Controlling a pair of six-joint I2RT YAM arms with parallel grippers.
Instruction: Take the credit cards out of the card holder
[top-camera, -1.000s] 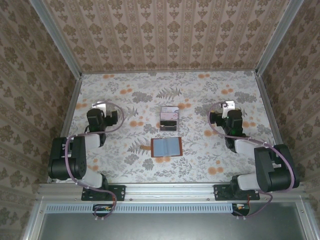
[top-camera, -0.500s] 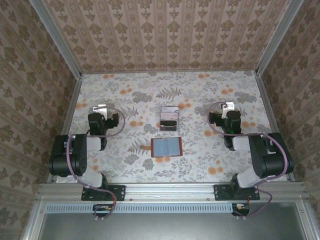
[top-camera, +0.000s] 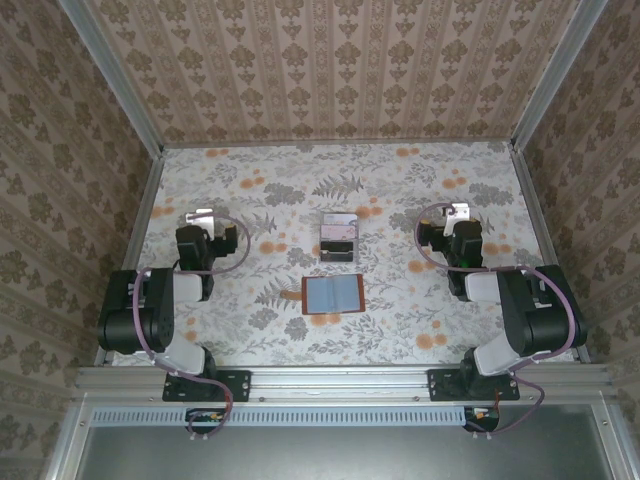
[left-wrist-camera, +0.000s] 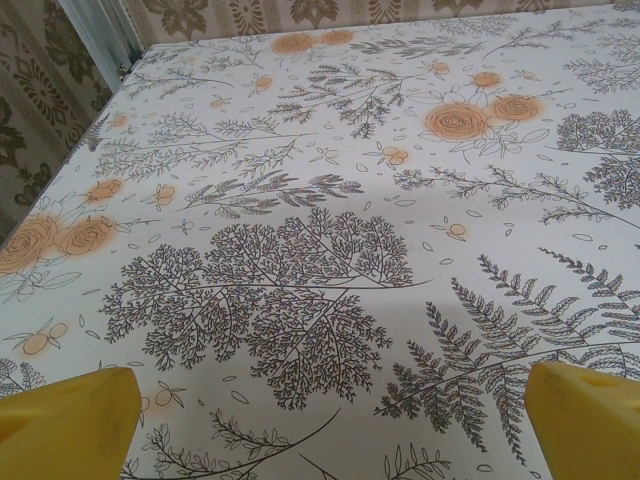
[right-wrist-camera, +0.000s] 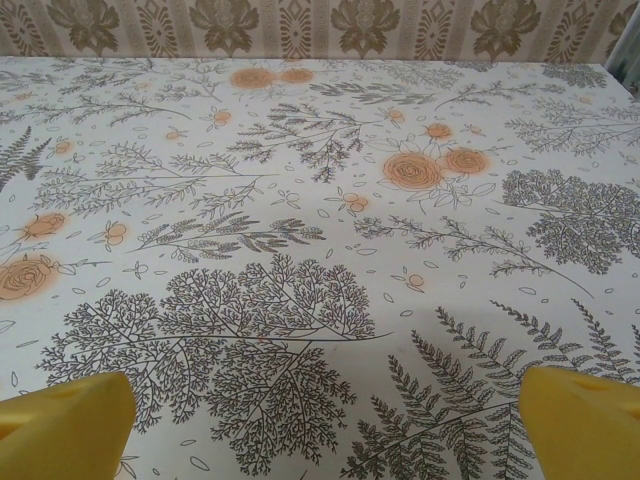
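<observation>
I've got the left gripper (top-camera: 203, 216) and right gripper (top-camera: 458, 211) wide open, empty, well apart from the card holder (top-camera: 331, 294) lying open mid-table. What look like credit cards (top-camera: 339, 236) sit in the clear tray (top-camera: 339, 256) beyond it. A careless reach could shove that light tray and scatter them.

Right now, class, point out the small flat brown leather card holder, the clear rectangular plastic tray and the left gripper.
Card holder (top-camera: 331, 293): top external view, pale inner panel.
Tray (top-camera: 340, 215): top external view, far rim.
Left gripper (left-wrist-camera: 325, 418): left wrist view, midway between its yellow fingertips.
</observation>
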